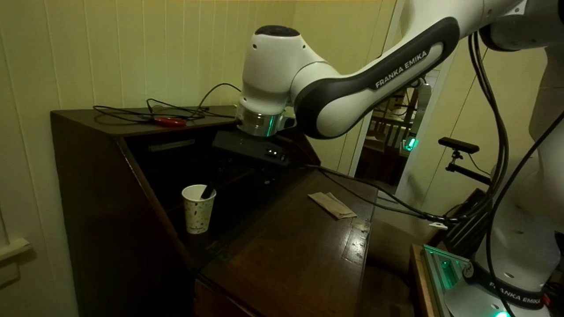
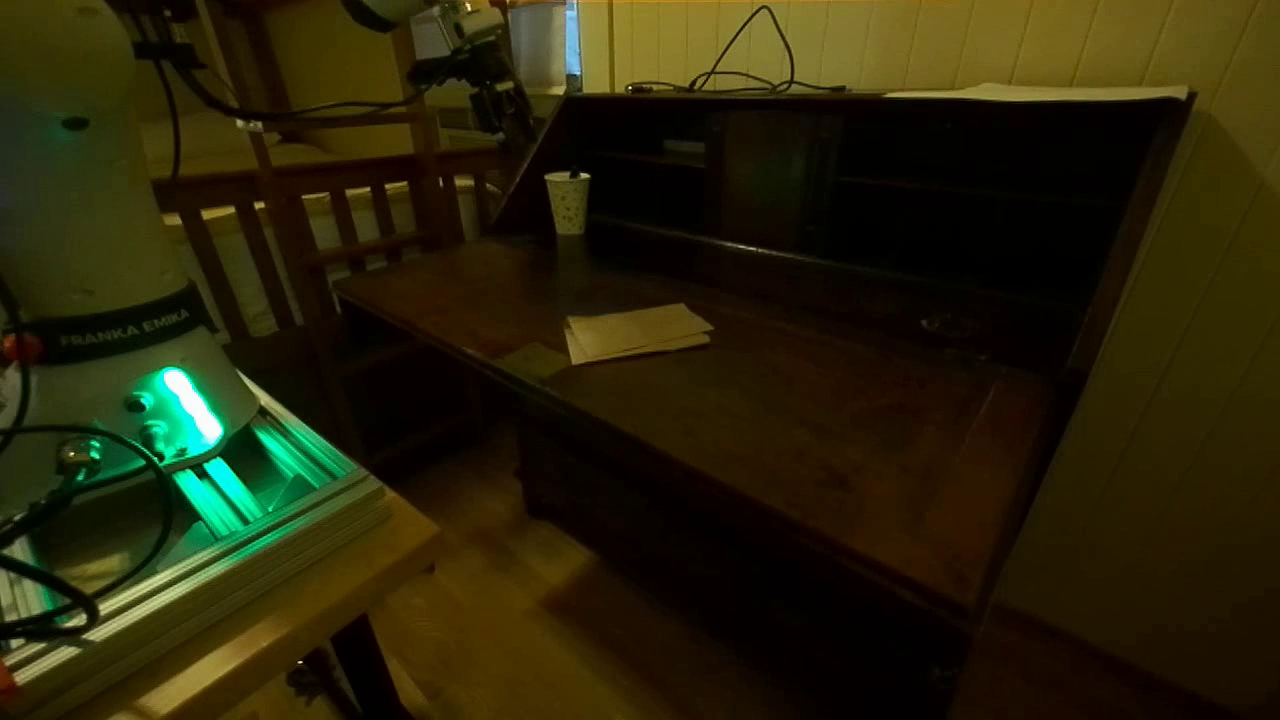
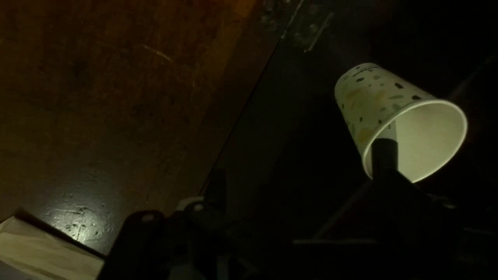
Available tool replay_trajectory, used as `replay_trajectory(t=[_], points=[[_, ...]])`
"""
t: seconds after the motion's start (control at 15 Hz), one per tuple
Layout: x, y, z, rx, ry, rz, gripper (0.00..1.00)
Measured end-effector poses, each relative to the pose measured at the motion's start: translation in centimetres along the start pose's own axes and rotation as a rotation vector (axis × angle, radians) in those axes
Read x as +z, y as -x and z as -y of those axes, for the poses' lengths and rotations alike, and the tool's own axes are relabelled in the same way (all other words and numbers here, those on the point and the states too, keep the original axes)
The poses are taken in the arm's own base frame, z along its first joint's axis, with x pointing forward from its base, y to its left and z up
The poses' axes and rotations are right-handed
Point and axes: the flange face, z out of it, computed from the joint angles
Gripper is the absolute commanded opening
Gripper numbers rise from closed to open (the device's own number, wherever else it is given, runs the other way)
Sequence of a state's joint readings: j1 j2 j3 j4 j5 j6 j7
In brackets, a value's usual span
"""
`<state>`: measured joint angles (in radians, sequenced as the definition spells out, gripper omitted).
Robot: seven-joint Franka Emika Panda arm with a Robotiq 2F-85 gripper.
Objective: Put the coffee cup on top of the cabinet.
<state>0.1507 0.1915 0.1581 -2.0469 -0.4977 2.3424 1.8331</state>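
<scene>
Fingers (image 3: 216,190) hang parted, the coffee cup (image 3: 373,97) beyond.

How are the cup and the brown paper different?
The cup stands upright, but the brown paper lies down. The cup is pale with speckles; the brown paper looks plain. The cup is hollow, while the brown paper is thin and folded. Both rest on the dark wooden cabinet.
</scene>
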Motion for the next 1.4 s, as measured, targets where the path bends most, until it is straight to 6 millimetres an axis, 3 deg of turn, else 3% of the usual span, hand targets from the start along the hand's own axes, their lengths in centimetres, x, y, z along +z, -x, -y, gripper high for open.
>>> replay_trajectory(t=[0.2, 0.4, 0.73, 1.0, 1.07, 1.2, 1.4], points=[[2.4, 1.4, 2.2, 0.038, -0.007, -0.02, 1.0], [4.4, 1.3, 4.5, 0.052, -0.005, -0.015, 1.0], [6.3, -0.1, 7.5, 0.037, -0.005, 0.043, 1.0], [7.2, 0.2, 8.7, 0.028, -0.002, 0.085, 1.0], [7.3, 0.4, 8.7, 0.027, 0.0, 0.089, 0.76], [7.3, 0.5, 8.7, 0.03, 0.0, 0.089, 0.68], [7.5, -0.2, 8.6, 0.046, 0.005, 0.082, 0.45]])
